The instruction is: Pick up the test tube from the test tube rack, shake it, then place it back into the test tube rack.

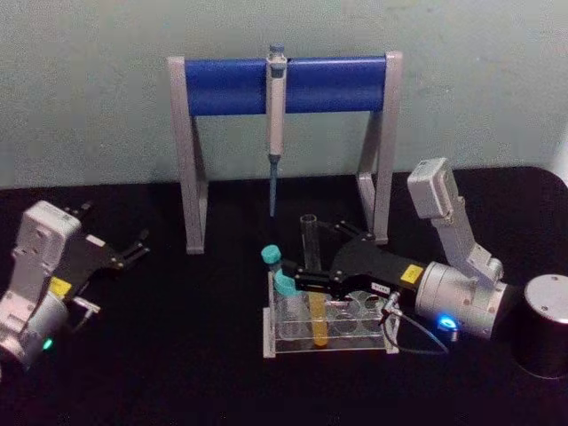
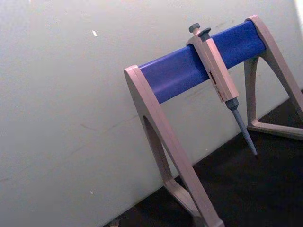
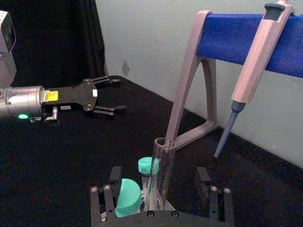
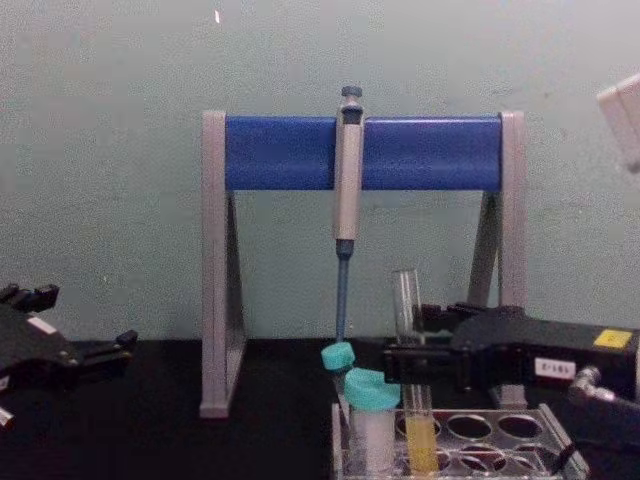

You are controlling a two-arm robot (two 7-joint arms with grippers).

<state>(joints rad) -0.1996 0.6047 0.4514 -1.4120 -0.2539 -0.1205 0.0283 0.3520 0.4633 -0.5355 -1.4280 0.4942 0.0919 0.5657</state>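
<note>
The right gripper (image 1: 319,259), fingers (image 3: 108,203) spread wide and empty, is flanking the upright test tube (image 1: 309,240) in the test tube rack (image 1: 373,342); the left gripper (image 3: 117,93), also open-fingered, is idling far left.

The test tube (image 1: 309,232) is clear with yellow-orange liquid; the test tube rack (image 1: 328,348) is clear. The vial (image 4: 372,435) is white, teal-capped. The pipette stand (image 1: 231,86), upper centre, has a blue bar on grey legs. The table (image 1: 177,355) is black.
</note>
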